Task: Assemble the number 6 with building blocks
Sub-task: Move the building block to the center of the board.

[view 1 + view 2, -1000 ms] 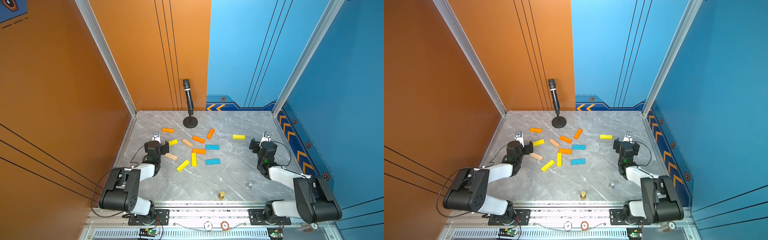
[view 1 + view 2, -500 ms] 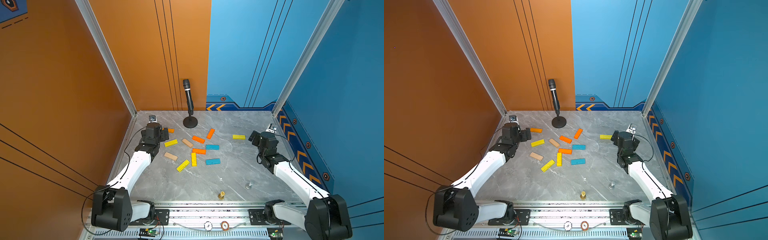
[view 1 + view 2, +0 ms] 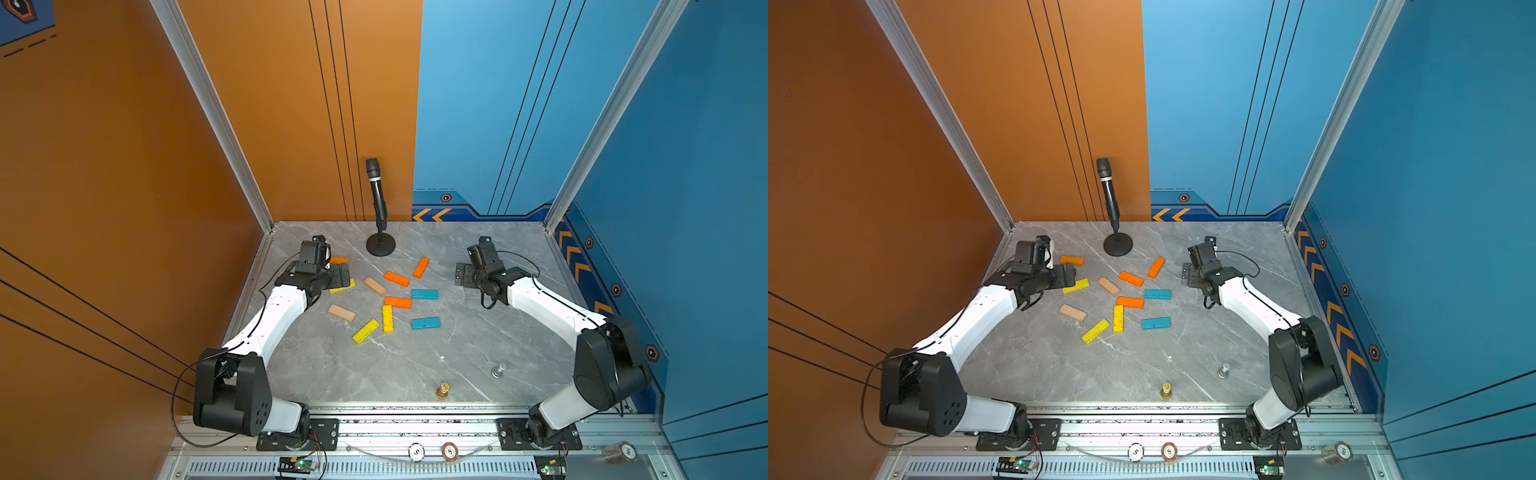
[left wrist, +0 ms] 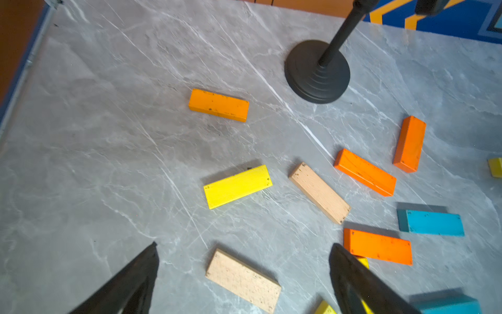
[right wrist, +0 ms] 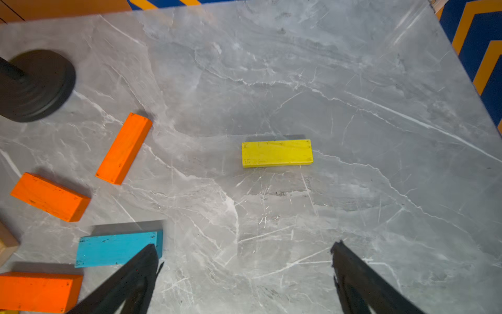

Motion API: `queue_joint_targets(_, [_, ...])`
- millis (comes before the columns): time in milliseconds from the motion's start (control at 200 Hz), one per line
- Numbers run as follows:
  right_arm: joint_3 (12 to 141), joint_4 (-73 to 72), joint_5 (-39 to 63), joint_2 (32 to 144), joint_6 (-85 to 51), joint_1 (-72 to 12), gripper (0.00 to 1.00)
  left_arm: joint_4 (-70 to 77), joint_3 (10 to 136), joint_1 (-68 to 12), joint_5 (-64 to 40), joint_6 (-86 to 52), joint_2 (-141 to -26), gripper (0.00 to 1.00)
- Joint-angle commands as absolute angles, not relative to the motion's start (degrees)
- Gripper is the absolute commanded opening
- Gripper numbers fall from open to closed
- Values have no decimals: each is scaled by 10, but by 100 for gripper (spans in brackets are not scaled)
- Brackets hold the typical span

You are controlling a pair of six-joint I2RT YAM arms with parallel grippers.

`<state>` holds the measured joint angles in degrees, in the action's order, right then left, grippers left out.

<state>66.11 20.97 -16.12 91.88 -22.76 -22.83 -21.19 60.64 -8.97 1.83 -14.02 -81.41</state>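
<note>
The building blocks lie scattered flat on the grey marble table (image 3: 374,365), in orange (image 3: 396,279), blue (image 3: 424,294), yellow (image 3: 366,331) and plain tan (image 3: 341,312). My left gripper (image 3: 340,274) hangs open over the far-left blocks, partly covering a yellow block (image 3: 1076,286) and an orange one (image 3: 1072,260). In the left wrist view a tan block (image 4: 243,280) lies below the open left gripper (image 4: 244,246). My right gripper (image 3: 461,275) stands open at the far right, holding nothing. A lone yellow block (image 5: 277,152) lies ahead of the right gripper (image 5: 244,244) and is hidden in both top views.
A black microphone on a round stand (image 3: 380,245) rises at the back centre. A small gold chess piece (image 3: 443,390) and a silver one (image 3: 497,370) stand near the front edge. Orange and blue walls close in the table on three sides.
Both arms have unfolded from near the front and reached toward the far half of the table. Both grippers stay open. No block has moved.
</note>
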Motion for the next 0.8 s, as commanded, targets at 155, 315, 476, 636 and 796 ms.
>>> queue_joint_targets(155, [759,348,-149,1005,-199,-200,99,-243,639,-109,-51,-144,-830,98])
queue_joint_targets(315, [788,356,-111,1044,-190,-170,99,-243,642,-122,-84,-132,-832,98])
queue_joint_targets(476, [829,373,-97,1089,-168,-154,99,-228,639,-132,-145,-116,-835,98])
queue_joint_targets(636, [867,384,-83,1130,-146,-140,99,-211,637,-144,-199,-107,-839,98])
queue_joint_targets(796, [907,399,-88,1167,-129,-133,99,-210,637,-158,-201,-96,-839,98])
